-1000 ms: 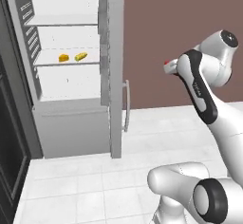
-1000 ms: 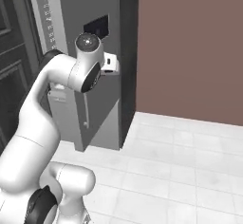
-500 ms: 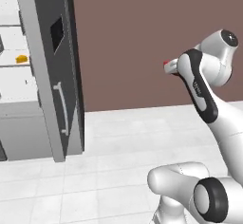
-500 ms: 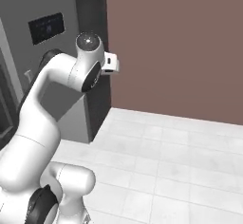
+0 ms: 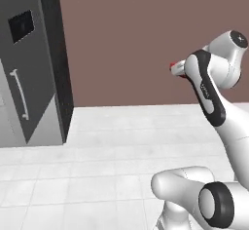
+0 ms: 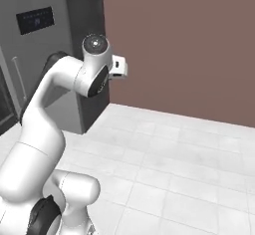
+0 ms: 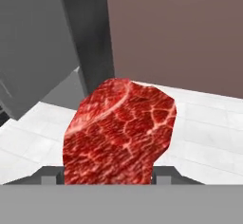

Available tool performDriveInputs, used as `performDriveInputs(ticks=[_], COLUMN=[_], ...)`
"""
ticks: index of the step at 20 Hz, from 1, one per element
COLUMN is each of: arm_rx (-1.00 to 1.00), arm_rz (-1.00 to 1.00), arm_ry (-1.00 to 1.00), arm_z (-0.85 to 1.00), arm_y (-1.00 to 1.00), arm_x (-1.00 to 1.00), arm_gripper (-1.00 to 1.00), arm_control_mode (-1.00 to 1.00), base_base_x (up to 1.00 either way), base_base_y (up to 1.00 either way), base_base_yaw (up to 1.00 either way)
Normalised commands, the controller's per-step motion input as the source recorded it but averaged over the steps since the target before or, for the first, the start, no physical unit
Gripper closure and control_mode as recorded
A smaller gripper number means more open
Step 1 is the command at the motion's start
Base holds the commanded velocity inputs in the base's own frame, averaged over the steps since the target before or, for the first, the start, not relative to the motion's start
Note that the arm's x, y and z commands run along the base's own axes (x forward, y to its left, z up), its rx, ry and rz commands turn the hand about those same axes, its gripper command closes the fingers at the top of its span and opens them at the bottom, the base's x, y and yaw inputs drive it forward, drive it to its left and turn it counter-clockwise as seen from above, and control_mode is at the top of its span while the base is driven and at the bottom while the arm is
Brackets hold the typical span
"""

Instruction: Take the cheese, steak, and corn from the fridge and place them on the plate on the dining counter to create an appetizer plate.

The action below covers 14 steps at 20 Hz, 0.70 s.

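Steak [image 7: 121,133] sits clamped btwn gripper [image 7: 108,175] tips, standing up from them, held in mid-air above white floor tiles [image 7: 204,137]. Fridge [image 7: 42,42] stands to one side, door open.

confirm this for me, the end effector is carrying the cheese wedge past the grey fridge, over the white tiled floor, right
Not quite. What the end effector carries is the steak, a dark-red marbled piece of meat, not the cheese wedge. The hand view shows it plainly, held up in front of the camera. The rest stands: the grey fridge is beside it and the white tiled floor lies below.
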Motion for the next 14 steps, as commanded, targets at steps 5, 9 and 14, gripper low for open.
performDriveInputs(ticks=[5, 9, 14], arm_rx=[0.0, 0.0, 0.0], arm_rz=[0.0, 0.0, 0.0], arm_ry=[0.0, 0.0, 0.0], arm_z=[0.0, 0.0, 0.0], arm_y=[0.0, 0.0, 0.0], arm_x=[0.0, 0.0, 0.0], arm_gripper=[1.0, 1.0, 1.0], arm_control_mode=[1.0, 1.0, 1.0], base_base_x=[-0.58, -0.49, -0.85], base_base_y=[-0.91, -0.83, -0.49], base_base_yaw=[0.49, 0.58, 0.62])
